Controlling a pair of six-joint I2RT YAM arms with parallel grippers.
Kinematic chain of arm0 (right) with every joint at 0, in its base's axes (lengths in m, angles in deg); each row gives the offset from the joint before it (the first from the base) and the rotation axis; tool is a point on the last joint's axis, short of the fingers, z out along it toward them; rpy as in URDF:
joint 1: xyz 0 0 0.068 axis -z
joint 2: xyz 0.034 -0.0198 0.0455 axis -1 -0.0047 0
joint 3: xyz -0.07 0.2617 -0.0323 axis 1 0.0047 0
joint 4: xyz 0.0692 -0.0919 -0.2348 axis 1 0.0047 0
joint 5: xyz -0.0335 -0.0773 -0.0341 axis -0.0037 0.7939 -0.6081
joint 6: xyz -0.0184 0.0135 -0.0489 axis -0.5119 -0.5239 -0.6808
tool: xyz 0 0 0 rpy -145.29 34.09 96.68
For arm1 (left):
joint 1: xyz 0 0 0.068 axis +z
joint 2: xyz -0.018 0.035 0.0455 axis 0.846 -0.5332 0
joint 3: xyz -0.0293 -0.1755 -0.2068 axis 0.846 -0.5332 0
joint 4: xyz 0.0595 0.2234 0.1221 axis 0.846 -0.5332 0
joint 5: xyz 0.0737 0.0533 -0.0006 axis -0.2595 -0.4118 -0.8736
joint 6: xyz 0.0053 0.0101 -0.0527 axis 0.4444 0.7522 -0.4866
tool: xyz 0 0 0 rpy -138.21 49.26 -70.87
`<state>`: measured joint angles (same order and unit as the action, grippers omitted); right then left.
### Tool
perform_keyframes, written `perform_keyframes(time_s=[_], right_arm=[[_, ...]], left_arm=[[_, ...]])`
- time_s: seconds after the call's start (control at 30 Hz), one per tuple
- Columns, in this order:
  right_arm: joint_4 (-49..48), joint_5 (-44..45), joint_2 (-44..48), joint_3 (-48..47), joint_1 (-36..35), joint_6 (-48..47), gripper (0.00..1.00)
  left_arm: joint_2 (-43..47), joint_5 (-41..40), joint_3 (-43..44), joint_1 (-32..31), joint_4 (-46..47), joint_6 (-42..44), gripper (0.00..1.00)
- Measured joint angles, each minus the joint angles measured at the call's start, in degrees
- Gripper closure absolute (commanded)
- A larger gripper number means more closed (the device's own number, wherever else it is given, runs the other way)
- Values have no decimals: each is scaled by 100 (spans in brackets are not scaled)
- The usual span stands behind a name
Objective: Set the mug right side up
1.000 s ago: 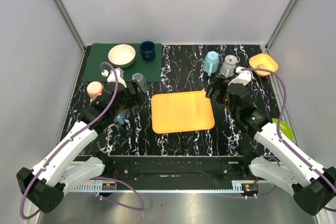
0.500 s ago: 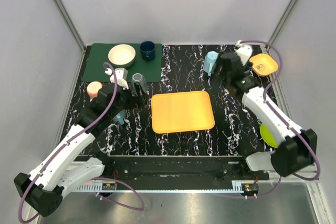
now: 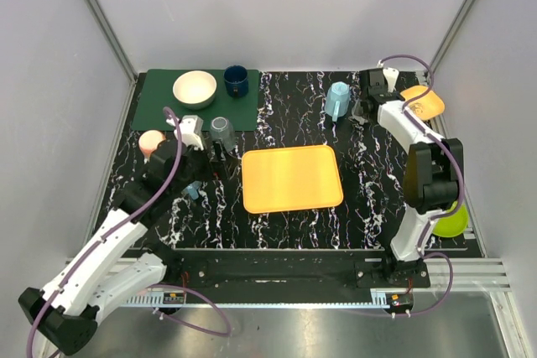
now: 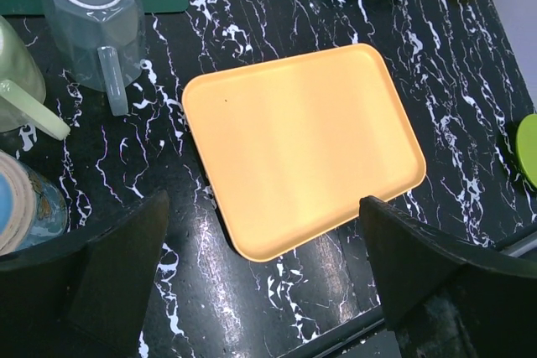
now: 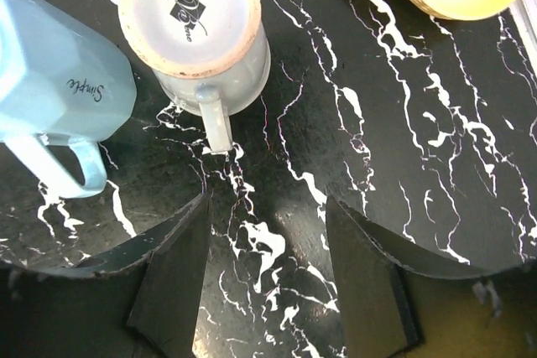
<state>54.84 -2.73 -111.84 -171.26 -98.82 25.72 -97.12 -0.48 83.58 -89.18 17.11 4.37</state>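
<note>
A grey mug [image 5: 193, 27] stands upside down on the black marble table, base up, with its handle pointing toward my right gripper [image 5: 268, 278]. That gripper is open and empty, just short of the handle. In the top view the right gripper [image 3: 367, 108] covers this mug at the back right. A light blue mug [image 5: 59, 90] stands base up beside it and also shows in the top view [image 3: 338, 100]. My left gripper [image 4: 264, 291] is open and empty above the near-left corner of the orange tray [image 4: 302, 140]. A clear mug [image 4: 88, 14] stands upside down to its left.
A yellow bowl [image 3: 424, 102] sits right of the grey mug. A green mat [image 3: 151, 98] at the back left holds a cream bowl [image 3: 195, 88] and a dark blue cup [image 3: 236, 81]. A pink cup [image 3: 151, 142] stands at the left. A green object [image 3: 451, 220] lies at the right edge.
My right arm has swung from beside the tray to the back right and now hovers over the grey mug. My left arm has shifted slightly toward the tray.
</note>
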Motion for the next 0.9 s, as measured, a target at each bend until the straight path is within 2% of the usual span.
perform_keyframes(time_s=[0.23,0.6,0.9], right_arm=[[11,-474,-584,-503,238,-396,38],[-341,-828,-1163,-800,275,-664,39],[-476,-780,-1659,-1154,275,-671,51]], left_arm=[[162,0,-98,0,-17,85,1],[44,20,-197,0,-17,118,1],[-96,15,-197,0,-15,140,1]])
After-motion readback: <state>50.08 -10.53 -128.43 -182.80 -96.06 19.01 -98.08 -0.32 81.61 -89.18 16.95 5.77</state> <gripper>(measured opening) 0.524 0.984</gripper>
